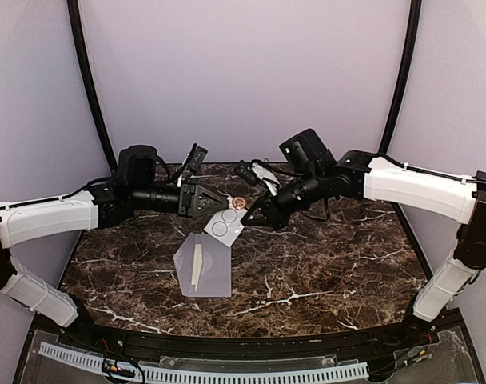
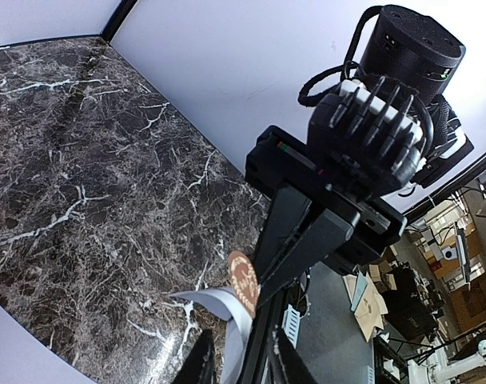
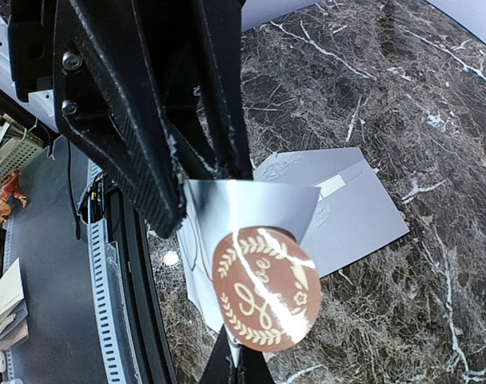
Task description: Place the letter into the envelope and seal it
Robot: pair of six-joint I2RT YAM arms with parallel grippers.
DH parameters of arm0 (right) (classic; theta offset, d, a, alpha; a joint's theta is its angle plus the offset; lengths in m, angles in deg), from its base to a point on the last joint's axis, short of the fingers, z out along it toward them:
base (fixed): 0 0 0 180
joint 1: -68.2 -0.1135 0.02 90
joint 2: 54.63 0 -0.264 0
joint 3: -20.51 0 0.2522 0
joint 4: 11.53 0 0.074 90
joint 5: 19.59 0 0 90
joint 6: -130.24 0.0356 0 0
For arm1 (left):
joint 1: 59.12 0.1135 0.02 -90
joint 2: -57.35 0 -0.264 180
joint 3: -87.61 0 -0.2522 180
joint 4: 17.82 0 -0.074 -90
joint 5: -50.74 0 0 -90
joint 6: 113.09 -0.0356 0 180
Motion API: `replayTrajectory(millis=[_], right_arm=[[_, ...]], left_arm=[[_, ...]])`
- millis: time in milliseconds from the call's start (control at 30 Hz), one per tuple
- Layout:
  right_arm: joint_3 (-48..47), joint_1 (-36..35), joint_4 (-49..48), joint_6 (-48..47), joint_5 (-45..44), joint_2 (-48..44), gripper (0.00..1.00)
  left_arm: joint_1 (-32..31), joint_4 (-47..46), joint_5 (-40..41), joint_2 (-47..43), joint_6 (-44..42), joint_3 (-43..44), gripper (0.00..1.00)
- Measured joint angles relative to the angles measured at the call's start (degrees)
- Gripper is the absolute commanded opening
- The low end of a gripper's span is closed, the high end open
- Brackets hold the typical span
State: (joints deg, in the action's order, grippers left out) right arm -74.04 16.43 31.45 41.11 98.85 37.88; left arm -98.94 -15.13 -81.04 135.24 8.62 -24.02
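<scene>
The flat grey-lavender paper envelope [image 1: 215, 276] lies on the dark marbled stone tabletop [image 1: 331, 264], in front of both arms and free of them. A narrow cream strip [image 1: 197, 268] shows on its face. I take this for an edge of the letter inside, and no loose letter is in view, so the first half of the task seems done. I cannot tell whether the flap is fully folded down.

The sealing is not yet done. Behind the envelope and above it, in the air, hangs a small glossy white backing sheet [image 3: 251, 204] with a round brown sticker [image 3: 264, 290] printed with a pale wreath. The left gripper is at the upper edge of the backing sheet. The right gripper is drawn to a point on the lower edge of the sticker; I judge that it holds the sticker, perhaps with some backing too. What is left, in my judgement: free the sticker, bring it down onto the flap and press it.

The top view alone shows the whole envelope and both arms, but there the sticker is only a dot. The right wrist view gives its pattern and a part of the envelope beyond. The left wrist view shows no envelope at all, only the sticker nearly edge-on.
</scene>
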Motion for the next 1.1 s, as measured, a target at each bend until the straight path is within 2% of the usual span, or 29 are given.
replayTrajectory(millis=[33,67,167,267,400,467,533,567,767,1100], right_arm=[[-0.1,0.0,0.0,0.0,0.0,0.0,0.0],[-0.2,0.0,0.1,0.0,0.0,0.0,0.0],[-0.2,0.0,0.3,0.0,0.0,0.0,0.02],[-0.2,0.0,0.3,0.2,0.0,0.0,0.19],[0.0,0.1,0.1,1.1,0.0,-0.7,0.53],[1.0,0.6,-0.7,1.8,0.0,-2.1,0.63],[2.5,1.1,-1.5,2.8,0.3,-4.0,0.67],[3.4,1.6,-2.2,3.2,0.5,-5.2,0.68],[5.7,5.1,-7.2,7.5,3.3,-10.3,0.46],[5.7,5.1,-10.4,11.0,10.7,-6.4,0.35]], left_arm=[[0.0,0.0,-0.2,0.0,0.0,0.0,0.13],[0.0,0.0,-0.4,0.0,0.1,0.0,0.04],[0.0,-0.2,-1.4,0.0,0.1,0.0,0.0],[0.0,-0.7,-2.4,0.0,-0.1,0.0,0.0],[0.0,-1.1,-2.5,-0.2,-0.5,-0.3,0.0],[0.0,-1.3,-2.3,-0.8,-0.6,-1.0,0.0],[0.0,-1.3,-2.4,-1.2,-0.7,-1.6,0.0],[0.0,-1.4,-2.4,-1.3,-0.7,-1.8,0.0],[0.0,-2.3,-3.6,-1.4,-0.9,-2.5,0.0],[-0.6,-2.6,-6.5,-1.3,-1.4,-2.5,0.0]])
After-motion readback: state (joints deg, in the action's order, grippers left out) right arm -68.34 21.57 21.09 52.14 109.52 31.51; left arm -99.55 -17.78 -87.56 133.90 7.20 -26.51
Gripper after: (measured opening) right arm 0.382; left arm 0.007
